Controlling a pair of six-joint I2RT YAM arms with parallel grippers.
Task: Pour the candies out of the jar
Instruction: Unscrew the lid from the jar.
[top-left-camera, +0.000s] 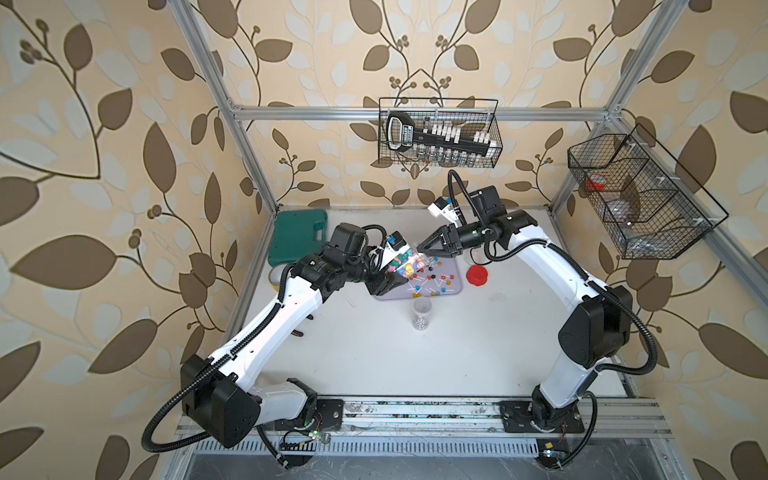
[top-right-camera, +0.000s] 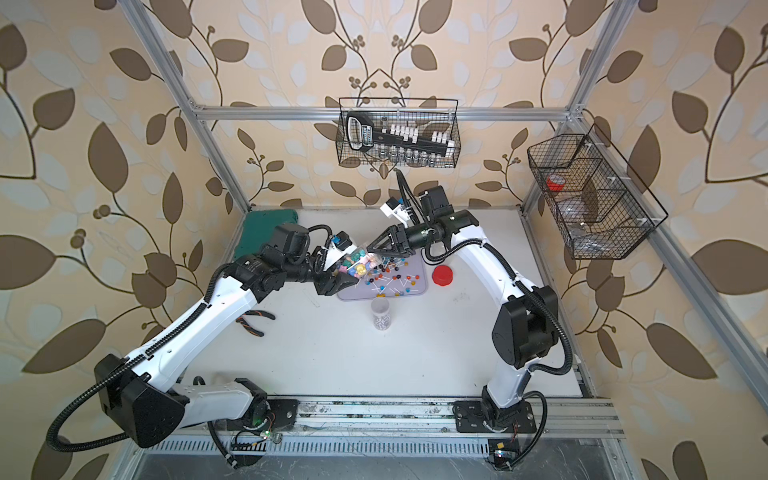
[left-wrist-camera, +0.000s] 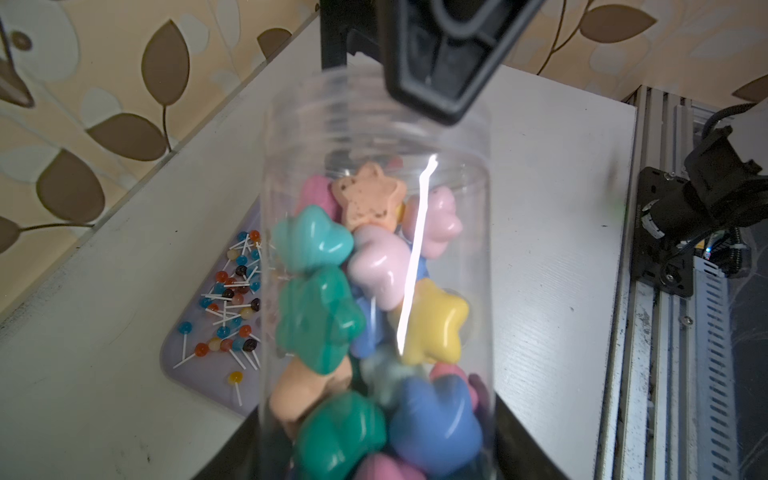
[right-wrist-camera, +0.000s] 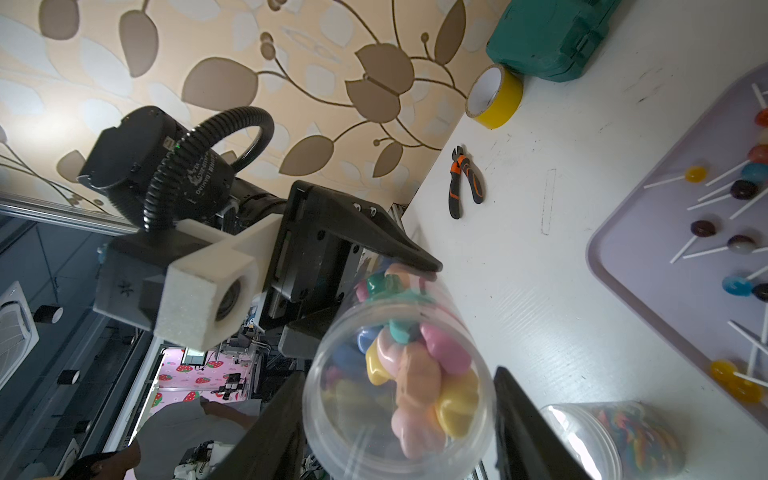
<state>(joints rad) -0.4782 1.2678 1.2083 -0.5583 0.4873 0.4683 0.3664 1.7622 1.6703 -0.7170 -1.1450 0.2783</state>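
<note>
Clear plastic jar (left-wrist-camera: 374, 137), open-mouthed, is held tilted above the left end of a lilac tray (left-wrist-camera: 199, 382), which lies toward the far edge of the white tabletop (top-left-camera: 415, 365). The left hand (top-left-camera: 388, 279) is clamped on the jar's closed end. Pastel star-shaped candies (left-wrist-camera: 320, 324) sit bunched toward that end. The right hand (top-left-camera: 420, 250) has a finger on each side of the open mouth; whether it grips the rim I cannot tell. Round lollipops (left-wrist-camera: 232, 291) on white sticks lie scattered on the tray. A red lid (top-left-camera: 477, 275) rests just beside the tray's right end. A second clear jar (top-left-camera: 422, 314) of tiny sweets stands upright near the tray's front edge.
</note>
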